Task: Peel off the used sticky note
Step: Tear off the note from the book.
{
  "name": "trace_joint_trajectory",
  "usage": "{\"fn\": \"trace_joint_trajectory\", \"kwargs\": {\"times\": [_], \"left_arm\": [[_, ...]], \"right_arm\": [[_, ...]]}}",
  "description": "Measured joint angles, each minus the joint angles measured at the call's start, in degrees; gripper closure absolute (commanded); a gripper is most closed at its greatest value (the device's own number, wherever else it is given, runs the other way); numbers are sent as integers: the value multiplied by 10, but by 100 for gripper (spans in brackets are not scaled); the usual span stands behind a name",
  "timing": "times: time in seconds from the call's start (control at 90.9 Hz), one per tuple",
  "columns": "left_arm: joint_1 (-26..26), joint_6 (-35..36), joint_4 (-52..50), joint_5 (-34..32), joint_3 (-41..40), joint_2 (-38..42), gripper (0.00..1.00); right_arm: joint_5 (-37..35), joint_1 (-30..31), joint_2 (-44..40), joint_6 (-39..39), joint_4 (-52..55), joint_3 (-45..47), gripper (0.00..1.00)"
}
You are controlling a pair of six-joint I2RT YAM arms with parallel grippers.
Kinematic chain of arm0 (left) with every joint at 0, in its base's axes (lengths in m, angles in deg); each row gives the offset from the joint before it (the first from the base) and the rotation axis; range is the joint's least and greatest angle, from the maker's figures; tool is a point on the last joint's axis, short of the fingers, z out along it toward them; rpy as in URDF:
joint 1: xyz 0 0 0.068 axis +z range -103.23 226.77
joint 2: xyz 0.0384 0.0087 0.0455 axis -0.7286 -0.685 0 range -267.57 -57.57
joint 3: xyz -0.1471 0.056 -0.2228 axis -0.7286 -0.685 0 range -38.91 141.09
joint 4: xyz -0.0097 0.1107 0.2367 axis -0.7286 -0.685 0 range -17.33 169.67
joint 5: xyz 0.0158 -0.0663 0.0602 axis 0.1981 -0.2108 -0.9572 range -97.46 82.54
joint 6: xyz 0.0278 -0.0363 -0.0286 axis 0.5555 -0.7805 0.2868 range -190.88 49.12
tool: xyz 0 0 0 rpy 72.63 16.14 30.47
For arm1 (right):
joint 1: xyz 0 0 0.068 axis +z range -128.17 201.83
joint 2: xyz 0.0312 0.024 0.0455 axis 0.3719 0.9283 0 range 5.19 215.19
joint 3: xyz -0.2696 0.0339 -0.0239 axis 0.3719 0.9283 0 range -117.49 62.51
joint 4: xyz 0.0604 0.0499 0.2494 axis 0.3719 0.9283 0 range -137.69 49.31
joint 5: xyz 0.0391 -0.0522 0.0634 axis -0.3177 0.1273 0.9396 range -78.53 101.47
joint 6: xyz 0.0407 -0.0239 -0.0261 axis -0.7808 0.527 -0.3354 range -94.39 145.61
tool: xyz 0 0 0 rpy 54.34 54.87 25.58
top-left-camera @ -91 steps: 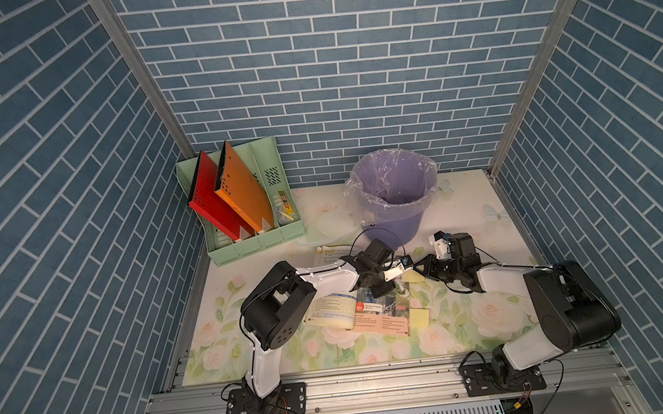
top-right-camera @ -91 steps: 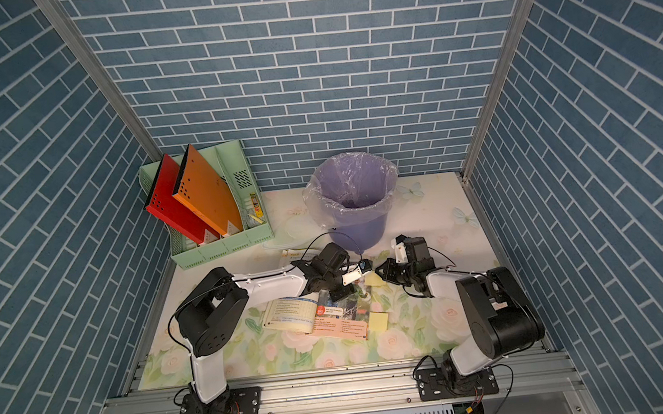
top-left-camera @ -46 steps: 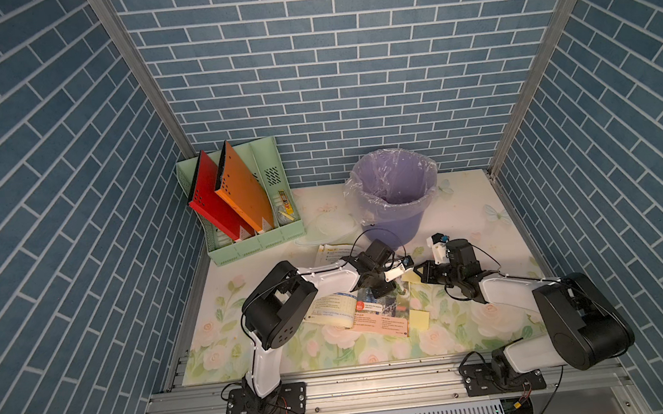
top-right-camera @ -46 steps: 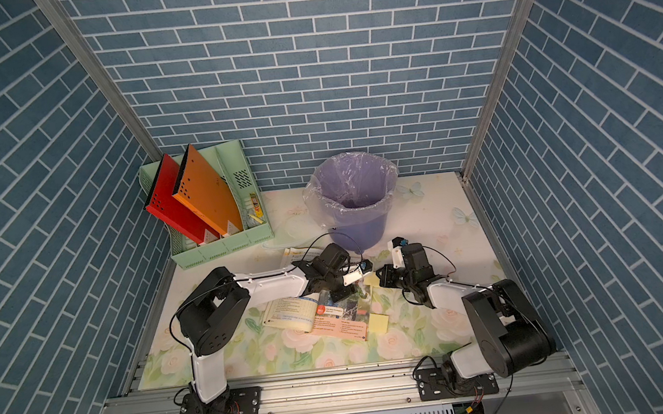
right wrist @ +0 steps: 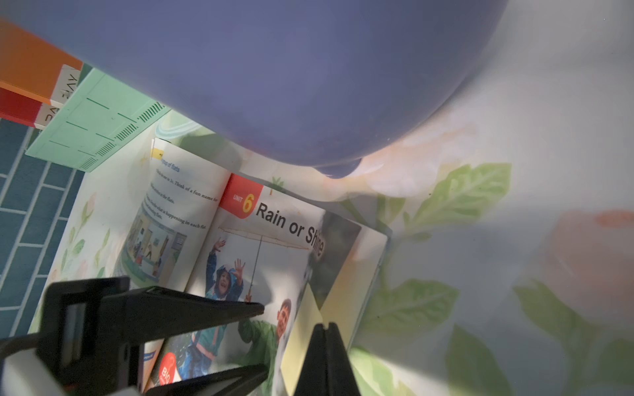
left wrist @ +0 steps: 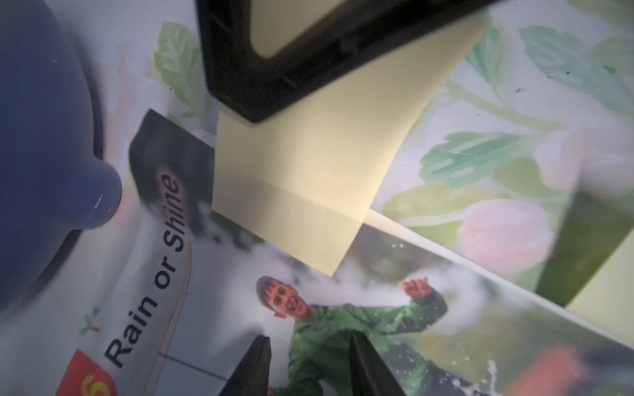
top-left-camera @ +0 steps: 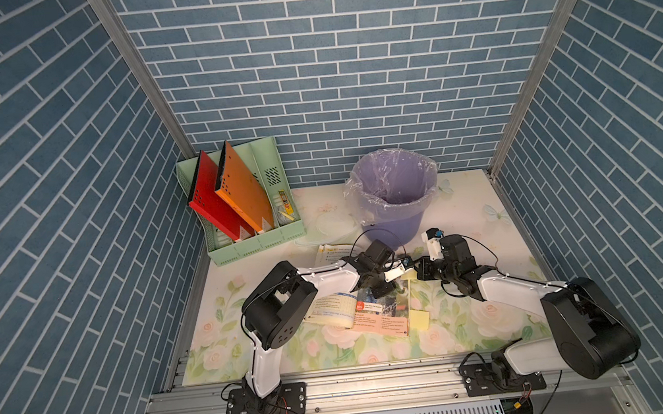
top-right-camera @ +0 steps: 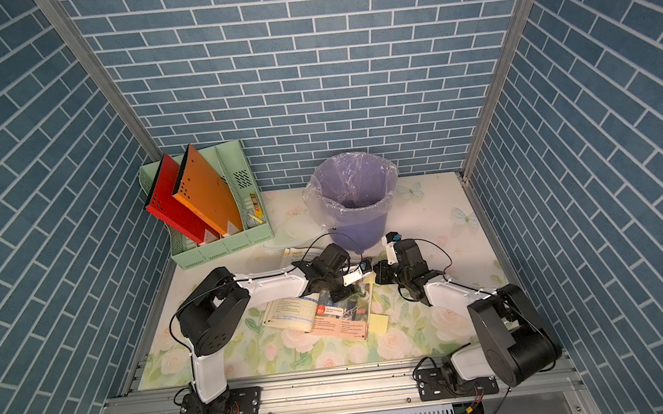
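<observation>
An open book lies on the flowered table, and a pale yellow sticky note is stuck by one edge near the corner of its "Rain or Shine" page. The note's free part curls up off the page. My right gripper is shut on that raised part of the sticky note, seen in both top views. My left gripper stands on the picture page just beside the note, its jaws a little apart and open, with nothing between them. It shows in a top view.
A second yellow note lies on the table by the book's right edge. The purple lined bin stands close behind both grippers. A green file rack with red and orange folders is at back left, with the open book's left page behind the left arm.
My right gripper has closed fully on the note's edge, and it has risen a little over the table. My left gripper stays pressed on the page.
</observation>
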Motion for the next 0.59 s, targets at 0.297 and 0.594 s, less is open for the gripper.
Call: {"fn": "trace_joint_trajectory", "kwargs": {"times": [0.297,0.594], "left_arm": [[27,-10,-21,55,5,2,58],[41,-66,-12,105,90,-16,64]], "right_arm": [[-11,5,-41,45,-3,31,100],[-29,22,-39,75,-10,56,100]]}}
